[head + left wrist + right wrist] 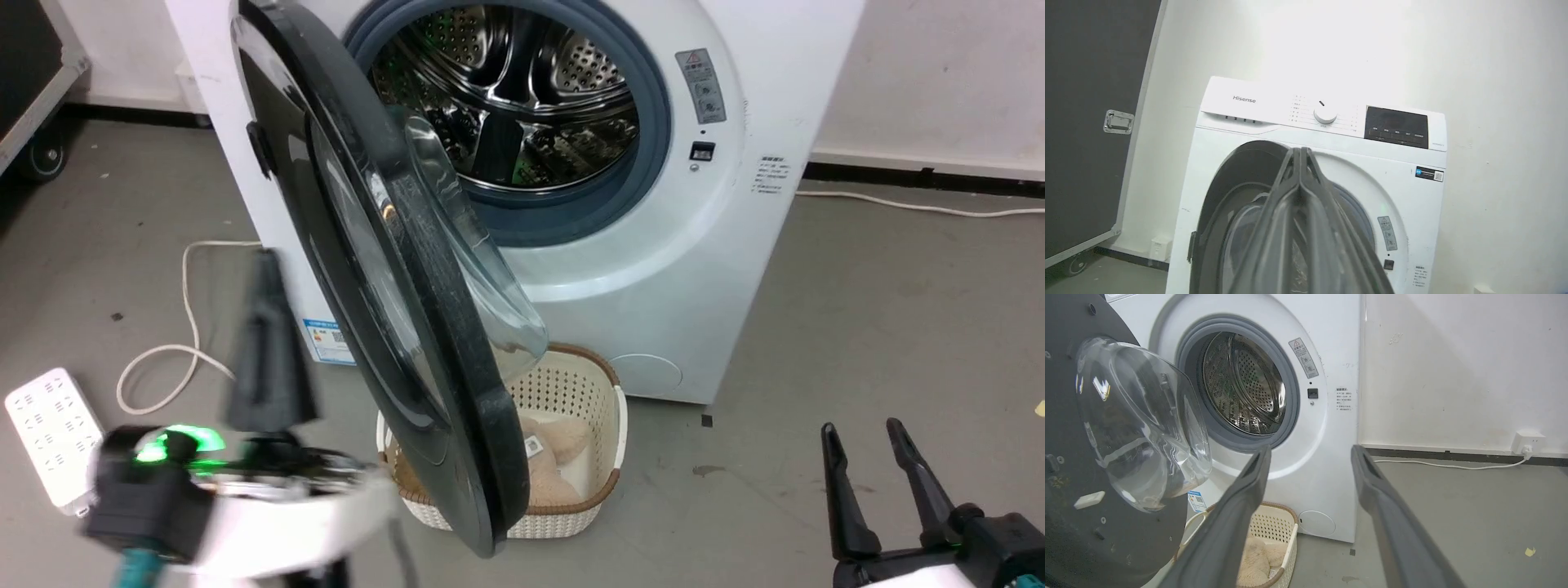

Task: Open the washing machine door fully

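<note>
Washing machine door (384, 269), large round glossy black with bulging clear glass bowl: partly open.
Hinged at left side of white front-loading washing machine (694, 269), swung out toward near side, glass bowl facing right toward exposed perforated steel drum (522, 82) and grey rubber ring (653, 139). Lower rim overlapping cream perforated plastic basket (608, 384) on grey floor (857, 310). Left gripper (1300, 153): near left, just beside door's outer face, closed tip to tip, nothing held; contact with door not discernible. Right gripper (861, 425): near right, well apart from door, spread wide, empty.
</note>
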Motion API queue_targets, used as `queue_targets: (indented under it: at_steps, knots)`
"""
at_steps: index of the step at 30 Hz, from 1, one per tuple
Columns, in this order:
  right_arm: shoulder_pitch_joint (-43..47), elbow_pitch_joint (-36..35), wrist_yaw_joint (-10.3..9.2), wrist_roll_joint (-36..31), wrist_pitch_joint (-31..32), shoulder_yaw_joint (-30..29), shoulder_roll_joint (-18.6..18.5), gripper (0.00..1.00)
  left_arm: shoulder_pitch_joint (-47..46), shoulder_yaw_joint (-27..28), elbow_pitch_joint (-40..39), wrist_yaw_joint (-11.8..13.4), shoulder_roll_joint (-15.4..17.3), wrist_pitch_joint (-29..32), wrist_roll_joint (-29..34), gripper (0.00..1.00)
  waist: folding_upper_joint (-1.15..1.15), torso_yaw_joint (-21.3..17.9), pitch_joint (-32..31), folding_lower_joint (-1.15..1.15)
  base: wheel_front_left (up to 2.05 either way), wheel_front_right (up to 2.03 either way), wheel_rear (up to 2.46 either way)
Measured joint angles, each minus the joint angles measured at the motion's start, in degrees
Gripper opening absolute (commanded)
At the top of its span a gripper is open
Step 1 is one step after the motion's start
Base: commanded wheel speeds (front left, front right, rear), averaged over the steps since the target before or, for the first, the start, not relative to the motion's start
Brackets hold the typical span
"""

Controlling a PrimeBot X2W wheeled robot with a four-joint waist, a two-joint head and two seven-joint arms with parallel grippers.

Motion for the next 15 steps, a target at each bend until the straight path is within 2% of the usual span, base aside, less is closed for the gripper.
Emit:
queue_targets:
  at_steps: [7, 11, 15]
  knots:
    - [0.01, 0.01, 0.0, 0.08, 0.0, 0.25, 0.0, 1.0, -0.01, -14.43, 0.32, -1.7, -0.07, 3.86, 3.88, 0.0, 0.0, -0.81, -0.12, 0.0, 0.0, 0.0, 0.0]
    - [0.01, 0.02, 0.0, 0.13, 0.0, 0.36, 0.01, 1.0, 0.7, -22.16, 4.86, -1.76, -0.09, 7.04, 3.47, 0.0, 0.0, -1.11, 0.5, 0.0, 0.0, 0.0, 0.0]
    - [-0.03, 0.04, 0.0, 0.49, 0.0, 0.57, 0.01, 1.0, 1.43, -25.9, 10.72, -1.69, -0.09, 9.42, 1.72, 0.0, 0.0, -1.47, 1.26, 0.0, 0.0, 0.0, 0.0]
